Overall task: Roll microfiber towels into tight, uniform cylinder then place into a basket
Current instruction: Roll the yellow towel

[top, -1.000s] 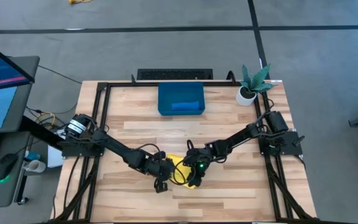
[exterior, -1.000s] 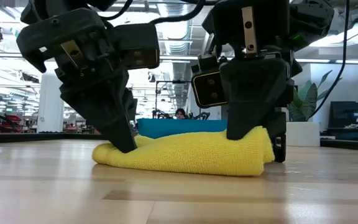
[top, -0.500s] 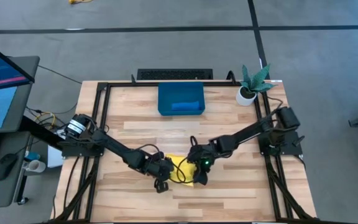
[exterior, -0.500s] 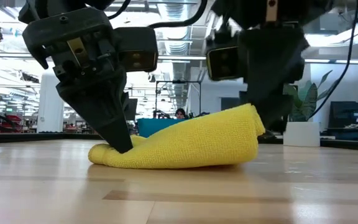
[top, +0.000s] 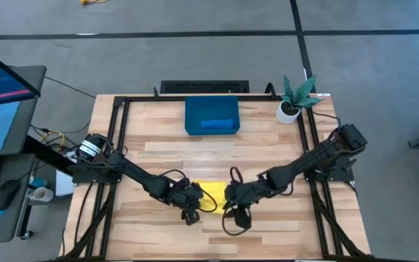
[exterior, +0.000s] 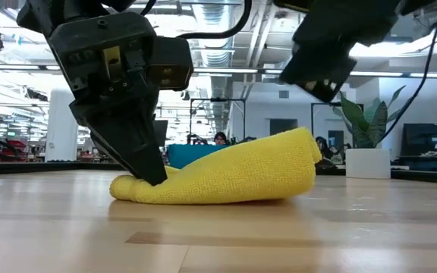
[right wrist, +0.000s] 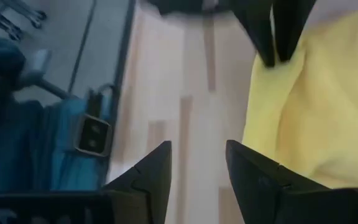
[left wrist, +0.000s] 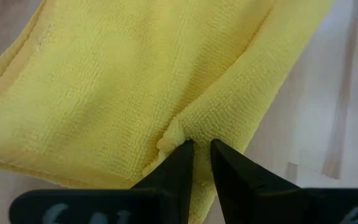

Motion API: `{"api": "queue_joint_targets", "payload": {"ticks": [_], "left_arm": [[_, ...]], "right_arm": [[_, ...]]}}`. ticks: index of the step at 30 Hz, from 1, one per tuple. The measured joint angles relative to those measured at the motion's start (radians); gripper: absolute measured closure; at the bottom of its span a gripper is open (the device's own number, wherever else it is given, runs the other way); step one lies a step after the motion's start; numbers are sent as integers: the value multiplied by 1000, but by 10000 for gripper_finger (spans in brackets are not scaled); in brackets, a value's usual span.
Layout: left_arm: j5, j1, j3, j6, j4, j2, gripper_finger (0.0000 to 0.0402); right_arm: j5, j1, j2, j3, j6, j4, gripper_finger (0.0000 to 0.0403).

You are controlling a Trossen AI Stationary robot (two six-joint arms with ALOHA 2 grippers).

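High view first, read from the left: the left end effector (top: 189, 206) is set down at the near-middle of the counter (top: 268, 145), at the left end of the yellow towel (top: 209, 196). Its fingers (left wrist: 178, 163) are seen in the left wrist view pinched together on a small fold of the yellow cloth, so that end is clamped and pressed low to the wood. The towel is seen as a loose, half-rolled bundle, not yet a tight cylinder, with its long axis running left to right between the two arms; in the low view its left end lies flat under the left end effector and its right end stands raised and unsupported.

Further right, the right end effector (top: 237, 215) is found just beside the towel's right end, lifted clear of it; in the right wrist view its fingers (right wrist: 151, 168) stand apart with only bare wood between them, so nothing is gripped there. The towel lies to the left of this end effector, and it is judged that the free right end must be retaken by the right arm, the nearer one, before rolling can go on.

At the far edge of the counter the blue basket (top: 193, 129) is seen, well apart from the yellow towel, with the blue towel (top: 217, 124) already inside it.
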Motion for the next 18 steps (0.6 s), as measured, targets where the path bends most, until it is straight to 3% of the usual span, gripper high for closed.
{"api": "queue_joint_targets", "payload": {"ticks": [8, 18], "left_arm": [[-14, 0, 0, 0, 10, 1, 346], [-17, 0, 0, 0, 11, 1, 346]], "right_arm": [[-27, -6, 109, -2, 47, 68, 266], [-40, -51, 133, -1, 91, 63, 320]]}}
